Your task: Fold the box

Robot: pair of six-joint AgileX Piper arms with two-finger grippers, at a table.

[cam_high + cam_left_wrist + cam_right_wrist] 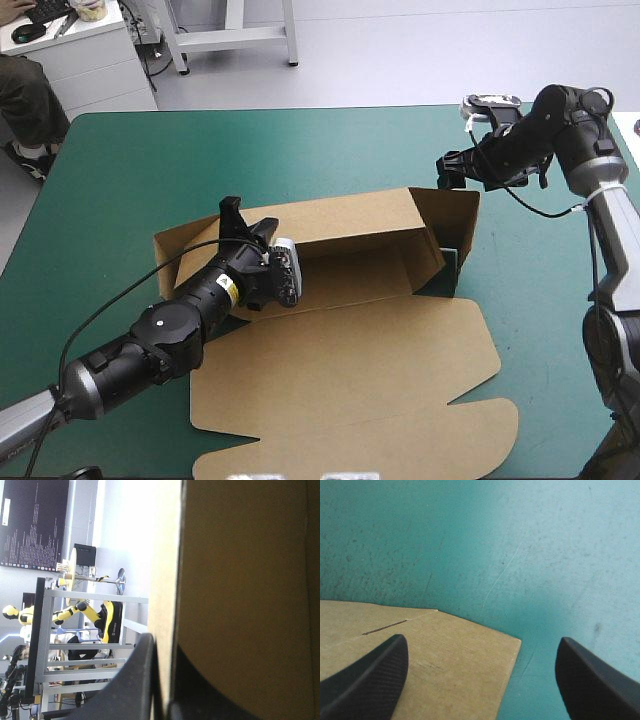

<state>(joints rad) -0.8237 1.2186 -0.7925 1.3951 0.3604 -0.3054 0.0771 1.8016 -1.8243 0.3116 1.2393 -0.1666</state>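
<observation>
The box [350, 370] sits mid-worktop [120, 180], rear wall raised and lid flat, the left claw [245, 222] pinching that wall and the right claw [448, 168] spread over its far right corner.

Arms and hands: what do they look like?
Left arm: glossy black round segments, small yellow label, silver-grey base link. Right arm: black forearm, silver-grey links behind. Left hand and right hand: two broad black curved-fin fingers each.

Box [340, 370] partly raised; left tool [234, 218] at rear wall; right tool [449, 170] near far-right corner.
</observation>
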